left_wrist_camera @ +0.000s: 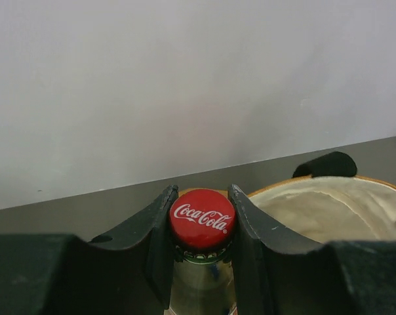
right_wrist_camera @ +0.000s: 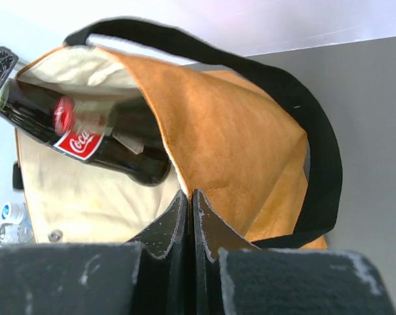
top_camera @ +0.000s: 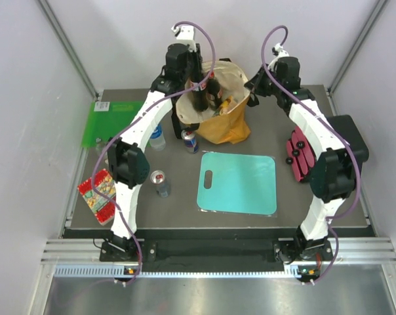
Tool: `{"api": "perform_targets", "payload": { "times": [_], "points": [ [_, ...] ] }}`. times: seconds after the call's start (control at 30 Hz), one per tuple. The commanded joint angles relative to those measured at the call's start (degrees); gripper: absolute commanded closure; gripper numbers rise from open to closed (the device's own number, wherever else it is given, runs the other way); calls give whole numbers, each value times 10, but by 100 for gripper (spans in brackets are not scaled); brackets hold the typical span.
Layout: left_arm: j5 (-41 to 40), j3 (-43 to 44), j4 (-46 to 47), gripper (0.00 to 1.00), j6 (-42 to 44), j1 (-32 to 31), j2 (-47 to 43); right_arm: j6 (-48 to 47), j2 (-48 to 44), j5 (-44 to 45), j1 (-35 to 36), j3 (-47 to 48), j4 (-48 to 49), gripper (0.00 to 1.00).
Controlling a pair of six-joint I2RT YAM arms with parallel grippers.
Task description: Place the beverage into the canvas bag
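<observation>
insertion step: coke bottle [left_wrist_camera: 202, 222] clamped in left gripper [left_wrist_camera: 202, 200], partly in canvas bag [right_wrist_camera: 231, 131]; right gripper [right_wrist_camera: 190, 203] together at rim. nxt: lower & release.

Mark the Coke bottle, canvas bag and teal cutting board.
Coke bottle [left_wrist_camera: 202, 218]: left wrist view, on its red cap.
canvas bag [right_wrist_camera: 231, 131]: right wrist view, on the outer mustard fabric.
teal cutting board [top_camera: 240, 187]: top external view, on its bare middle.
</observation>
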Motion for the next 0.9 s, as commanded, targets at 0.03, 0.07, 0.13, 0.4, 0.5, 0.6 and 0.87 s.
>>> {"api": "perform_targets", "payload": {
  "times": [0.03, 0.07, 0.13, 0.4, 0.5, 0.6, 0.87],
  "points": [
    [-17, 24, 172, 100, 38, -2, -14, 19, -2, 11, -24, 42, 48, 100],
    [-9, 21, 176, 100, 38, -5, -10, 21, 3, 9, -24, 42, 51, 100],
    [-1, 9, 189, 100, 48, -10, -4, 26, 7, 4, -23, 44, 55, 100],
    [7, -166, 295, 100, 51, -33, -52, 34, 19, -7, -24, 52, 62, 100],
    [21, -164, 290, 100, 48, -33, -43, 42, 19, -16, -25, 47, 67, 100],
    [27, -168, 299, 100, 32, -34, -38, 53, 18, -29, -24, 41, 80, 100],
    [71, -249, 342, 100, -1, -39, -92, 48, 23, -31, -25, 59, 66, 100]
  ]
}}
